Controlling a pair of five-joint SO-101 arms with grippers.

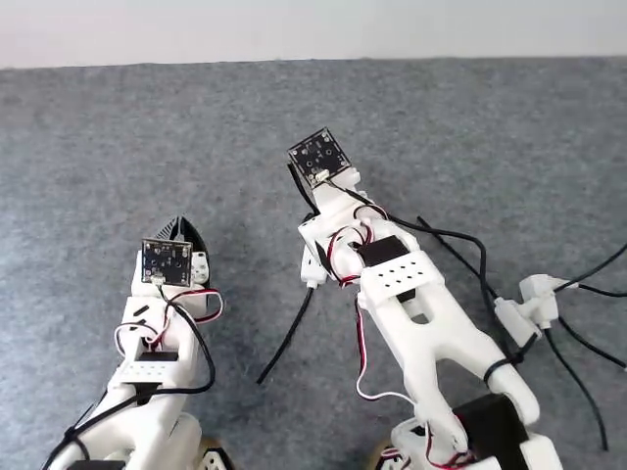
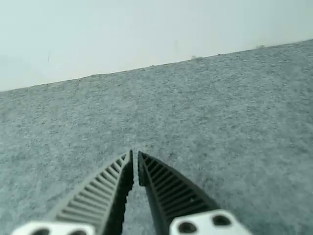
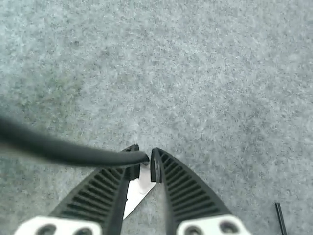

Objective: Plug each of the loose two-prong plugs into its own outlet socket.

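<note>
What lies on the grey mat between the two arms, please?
In the high view, a black cable lies there on the grey mat, trailing from the white plug gripped in the right hand.

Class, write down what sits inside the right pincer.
Inside the right pincer sits a white plug, with its black cable leading off to one side. The pincer hides the plug's prongs.

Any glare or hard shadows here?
High view: even light, no glare, barely any shadow on the grey mat. Left wrist view: flat light, no clear shadow from the shut left gripper. Right wrist view: soft shade on the mat along the black cable held in the right gripper.
</note>
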